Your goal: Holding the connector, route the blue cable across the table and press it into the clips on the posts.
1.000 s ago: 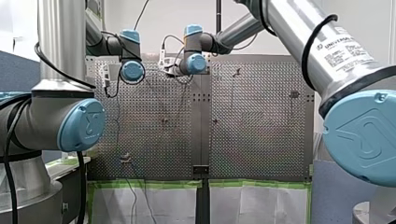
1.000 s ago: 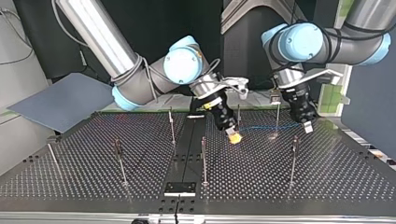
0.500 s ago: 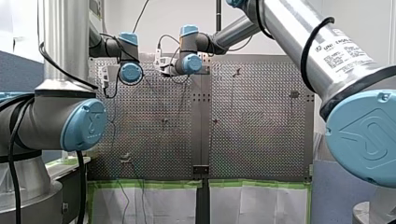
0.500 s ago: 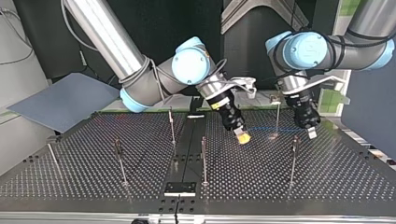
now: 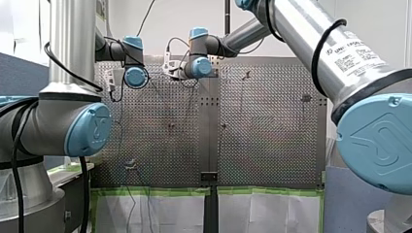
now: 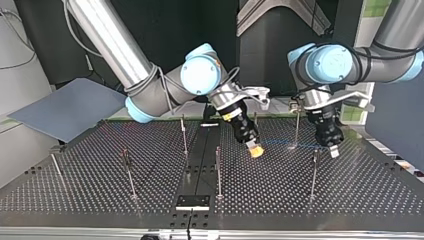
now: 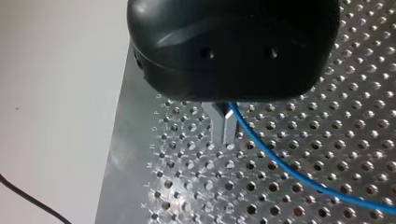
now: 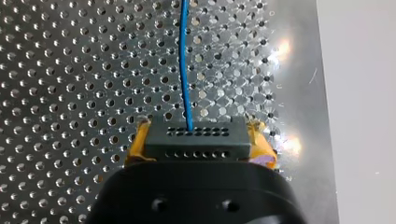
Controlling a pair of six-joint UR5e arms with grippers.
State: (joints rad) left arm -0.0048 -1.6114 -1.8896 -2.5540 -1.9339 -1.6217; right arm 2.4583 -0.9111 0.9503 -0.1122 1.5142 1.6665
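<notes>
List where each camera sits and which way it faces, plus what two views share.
Front view: behind and above the shoulders, facing over the perforated table; my left arm at left, my right arm at right.
Top view: across the table, facing both arms; sides crossed.
Left wrist view: on my left wrist, looking along jaws shut on the blue cable.
Right wrist view: on my right wrist; jaws clamp the connector.
Both wrist views share the cable.

The perforated table [image 8: 70, 70] is bare metal, polished enough to throw glare. The blue cable [image 8: 183, 60] has a smooth plastic sheath. The connector [image 8: 194, 133] is matt dark-grey plastic. The pads [image 8: 138, 145] of my right gripper [image 8: 195, 140] are yellow and creased; its body is smooth black plastic. The fingers [image 7: 229, 126] of my left gripper [image 7: 223, 140] are bright metal. The arm tubes [image 6: 107, 37] are satin silver metal.
</notes>
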